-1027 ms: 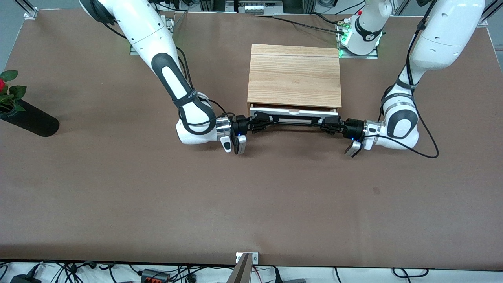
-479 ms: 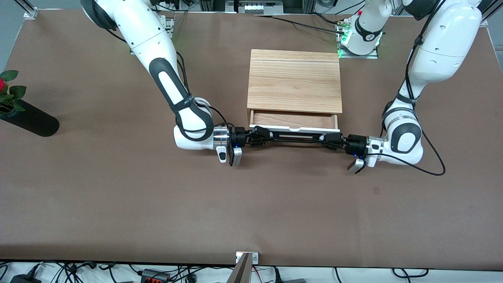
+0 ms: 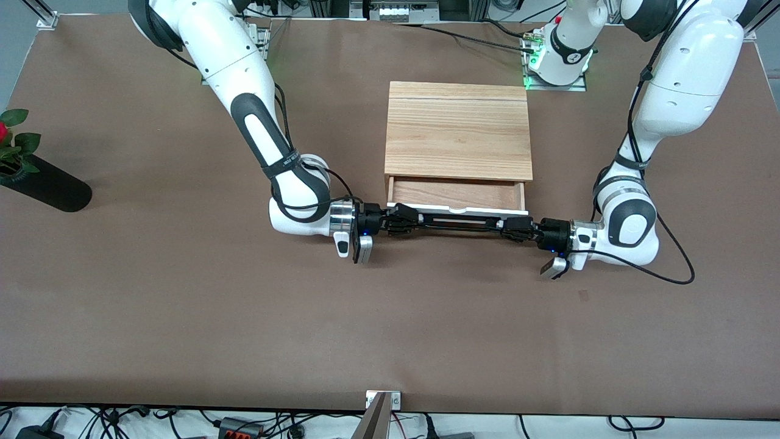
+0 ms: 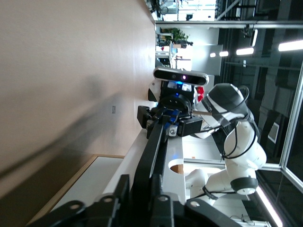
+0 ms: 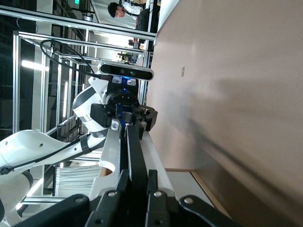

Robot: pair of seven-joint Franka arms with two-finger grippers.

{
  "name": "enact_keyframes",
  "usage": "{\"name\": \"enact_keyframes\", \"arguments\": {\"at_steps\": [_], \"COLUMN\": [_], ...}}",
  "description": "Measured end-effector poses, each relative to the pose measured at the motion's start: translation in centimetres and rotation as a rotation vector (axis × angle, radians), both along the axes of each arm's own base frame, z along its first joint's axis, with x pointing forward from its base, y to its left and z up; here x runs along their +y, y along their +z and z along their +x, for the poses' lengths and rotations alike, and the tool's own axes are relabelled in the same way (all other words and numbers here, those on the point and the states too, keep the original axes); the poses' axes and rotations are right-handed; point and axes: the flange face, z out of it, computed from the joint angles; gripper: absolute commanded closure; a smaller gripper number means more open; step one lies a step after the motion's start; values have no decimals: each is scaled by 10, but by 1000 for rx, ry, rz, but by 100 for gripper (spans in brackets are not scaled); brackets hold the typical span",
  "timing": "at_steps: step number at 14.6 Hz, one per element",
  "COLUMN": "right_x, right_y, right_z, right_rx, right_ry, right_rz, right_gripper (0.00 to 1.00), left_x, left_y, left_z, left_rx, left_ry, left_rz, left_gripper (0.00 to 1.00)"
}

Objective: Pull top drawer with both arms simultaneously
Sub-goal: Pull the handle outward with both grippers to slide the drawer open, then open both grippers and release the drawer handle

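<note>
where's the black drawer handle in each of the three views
Front view: the handle runs along the open drawer's front, between the two grippers.
Left wrist view: the bar leads away to the right gripper.
Right wrist view: the bar leads to the left gripper.
Shared landmark: the white drawer front.

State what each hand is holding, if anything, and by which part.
Both hold the top drawer by its black bar handle: the right hand at one end, the left hand at the other.
</note>
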Motion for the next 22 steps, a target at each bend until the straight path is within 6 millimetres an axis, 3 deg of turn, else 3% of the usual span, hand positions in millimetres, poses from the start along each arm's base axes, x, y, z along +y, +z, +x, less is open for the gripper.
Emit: {"name": "enact_keyframes", "arguments": {"at_steps": [1,3,8,10,13,17,22], "right_x": [0,-6,-15,-23,-44,-84,-161], "right_y": [2,11,21,23,26,35,84], "right_z": [2,14,27,33,47,69,100], "right_rx": [0,-12,0,32,73,186,377], "right_ry": [-12,-44,-74,-92,-122,-147,-122], "right_rz": [5,18,35,33,6,-111,-312], "right_gripper": [29,18,13,11,8,0,0], "left_x": [7,14,13,15,23,43,51], "left_y": [0,1,3,16,60,146,196], "left_z": [2,3,5,12,28,55,58], "left_rx": [7,14,17,36,34,-3,7], "left_ry": [11,21,20,27,9,-87,-151], "left_rz": [4,4,4,12,89,419,809], "left_gripper": [0,0,0,0,0,0,0]}}
